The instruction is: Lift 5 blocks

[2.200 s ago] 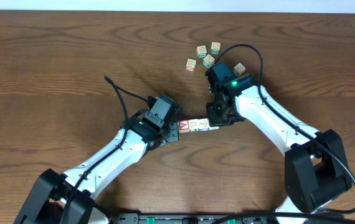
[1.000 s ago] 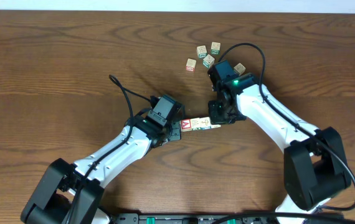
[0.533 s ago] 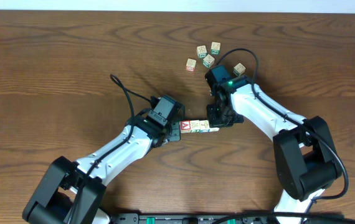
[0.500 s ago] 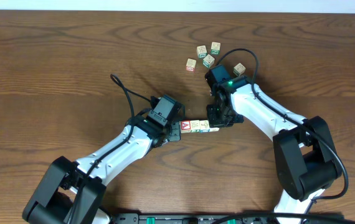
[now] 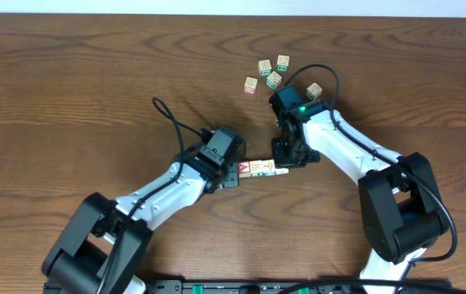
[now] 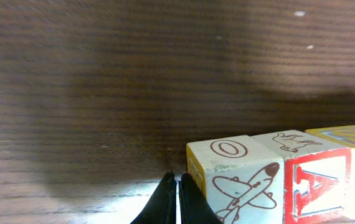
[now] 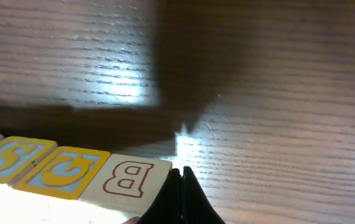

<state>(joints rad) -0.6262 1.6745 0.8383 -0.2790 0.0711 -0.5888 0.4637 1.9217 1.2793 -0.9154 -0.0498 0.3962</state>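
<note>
Tabletop (image 5: 69,82) of brown wood spans the overhead view. From the lower left, the left arm (image 5: 159,194) reaches toward the middle, a black cable looping off its wrist. The left gripper (image 5: 235,170) has its fingers pressed together with nothing between them. In the left wrist view the closed tips (image 6: 177,194) sit against the edge of a cream block printed with an airplane (image 6: 240,180).

A short row of blocks (image 5: 259,167) lies end to end near the middle of the table, between the two grippers. Its white block with a red-framed red A (image 5: 245,168) is close to the left gripper. How many blocks make up the row is hard to tell, and so is whether it rests on the wood or hangs just above it.

The right gripper (image 5: 285,163) is also pinched shut on nothing, its tips (image 7: 180,186) against the end block, which is marked B (image 7: 131,177). Two yellow-faced blocks (image 7: 59,169) follow that one in the right wrist view.

Five loose blocks (image 5: 274,79) lie scattered toward the far edge, well apart from the row. The right arm (image 5: 356,155) comes in from the lower right.
</note>
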